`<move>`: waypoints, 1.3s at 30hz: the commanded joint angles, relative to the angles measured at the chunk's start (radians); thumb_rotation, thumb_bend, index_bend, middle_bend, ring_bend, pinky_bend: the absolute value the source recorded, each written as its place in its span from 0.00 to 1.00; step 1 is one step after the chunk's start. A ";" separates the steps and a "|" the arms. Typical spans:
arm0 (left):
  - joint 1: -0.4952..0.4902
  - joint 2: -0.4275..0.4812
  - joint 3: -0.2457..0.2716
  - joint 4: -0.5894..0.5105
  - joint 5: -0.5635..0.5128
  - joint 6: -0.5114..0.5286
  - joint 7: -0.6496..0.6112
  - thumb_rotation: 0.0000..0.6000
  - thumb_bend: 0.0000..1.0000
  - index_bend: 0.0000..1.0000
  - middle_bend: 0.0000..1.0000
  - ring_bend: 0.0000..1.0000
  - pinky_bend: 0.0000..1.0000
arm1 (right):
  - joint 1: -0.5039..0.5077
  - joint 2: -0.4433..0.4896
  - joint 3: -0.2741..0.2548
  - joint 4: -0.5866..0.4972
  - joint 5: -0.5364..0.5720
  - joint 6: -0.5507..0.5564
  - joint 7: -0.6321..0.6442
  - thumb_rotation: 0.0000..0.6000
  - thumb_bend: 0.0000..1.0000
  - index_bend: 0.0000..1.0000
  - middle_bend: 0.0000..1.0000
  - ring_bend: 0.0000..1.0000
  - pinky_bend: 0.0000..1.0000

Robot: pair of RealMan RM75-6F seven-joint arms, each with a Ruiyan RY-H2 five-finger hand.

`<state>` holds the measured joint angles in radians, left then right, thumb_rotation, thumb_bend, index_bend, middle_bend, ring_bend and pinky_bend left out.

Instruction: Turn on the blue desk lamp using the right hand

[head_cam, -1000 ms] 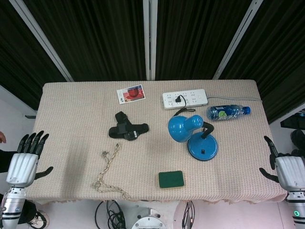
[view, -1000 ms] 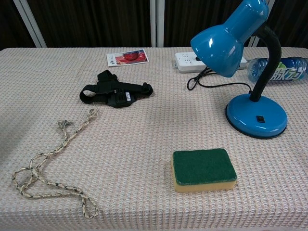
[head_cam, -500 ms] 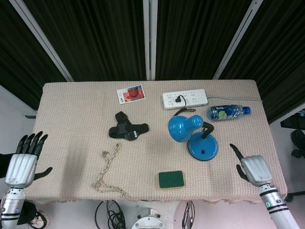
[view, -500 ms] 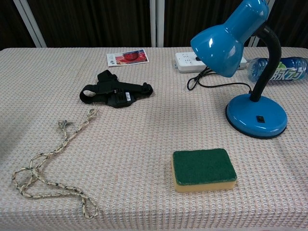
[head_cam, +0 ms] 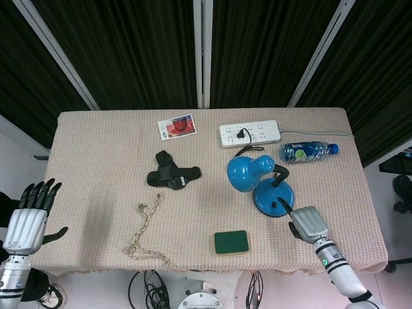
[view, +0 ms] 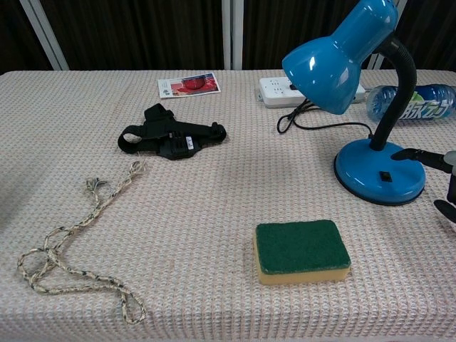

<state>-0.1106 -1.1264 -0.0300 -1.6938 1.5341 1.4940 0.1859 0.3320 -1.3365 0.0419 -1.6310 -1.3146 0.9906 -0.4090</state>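
The blue desk lamp [head_cam: 246, 172] stands right of the table's centre, unlit, its shade tipped to the left. Its round base [head_cam: 273, 198] carries a small black switch [view: 385, 175] at the front. My right hand [head_cam: 308, 223] lies just right of and in front of the base, one finger stretched out towards the base's rim and the others curled in. In the chest view that fingertip [view: 420, 155] hangs over the right side of the base [view: 377, 171], short of the switch. My left hand [head_cam: 31, 215] is off the table's left edge, fingers spread, holding nothing.
A green and yellow sponge [view: 302, 249] lies in front of the lamp. A water bottle [head_cam: 306, 151] and a white power strip [head_cam: 250, 134] with the lamp's cord sit behind it. A black strap [head_cam: 172, 175], a rope [head_cam: 147, 232] and a card [head_cam: 176, 127] lie further left.
My right hand has come in from beyond the table's right edge to the lamp base and now shows in the chest view. The left hand has drifted slightly down.
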 commanded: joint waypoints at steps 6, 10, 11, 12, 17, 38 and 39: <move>0.002 0.002 -0.001 0.004 -0.003 0.002 -0.006 1.00 0.05 0.00 0.00 0.00 0.00 | 0.015 -0.018 -0.024 -0.007 0.013 -0.009 -0.020 1.00 0.51 0.00 0.98 0.94 0.90; 0.002 0.002 -0.001 0.004 -0.002 0.001 -0.004 1.00 0.05 0.00 0.00 0.00 0.00 | 0.015 -0.024 -0.038 -0.001 0.014 -0.004 -0.020 1.00 0.51 0.00 0.98 0.94 0.90; 0.002 0.002 -0.001 0.003 -0.002 0.001 -0.004 1.00 0.05 0.00 0.00 0.00 0.00 | 0.014 -0.026 -0.041 0.001 0.014 -0.001 -0.019 1.00 0.51 0.00 0.98 0.94 0.90; 0.002 0.002 -0.001 0.003 -0.003 0.001 -0.004 1.00 0.05 0.00 0.00 0.00 0.00 | 0.014 -0.027 -0.043 0.003 0.014 0.002 -0.018 1.00 0.51 0.00 0.98 0.94 0.90; 0.003 0.001 -0.001 0.004 -0.001 0.002 -0.006 1.00 0.05 0.00 0.00 0.00 0.00 | 0.007 -0.029 -0.049 0.006 0.013 0.027 -0.013 1.00 0.50 0.00 0.98 0.94 0.90; 0.009 0.006 0.001 0.005 0.004 0.010 -0.018 1.00 0.05 0.00 0.00 0.00 0.00 | 0.003 -0.049 -0.089 0.026 0.031 0.027 -0.006 1.00 0.50 0.00 0.98 0.94 0.90; 0.009 0.006 0.001 0.004 0.005 0.011 -0.017 1.00 0.05 0.00 0.00 0.00 0.00 | 0.003 -0.051 -0.090 0.028 0.030 0.029 -0.005 1.00 0.50 0.00 0.98 0.94 0.90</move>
<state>-0.1015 -1.1200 -0.0286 -1.6896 1.5395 1.5047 0.1693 0.3351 -1.3864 -0.0471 -1.6035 -1.2844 1.0192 -0.4145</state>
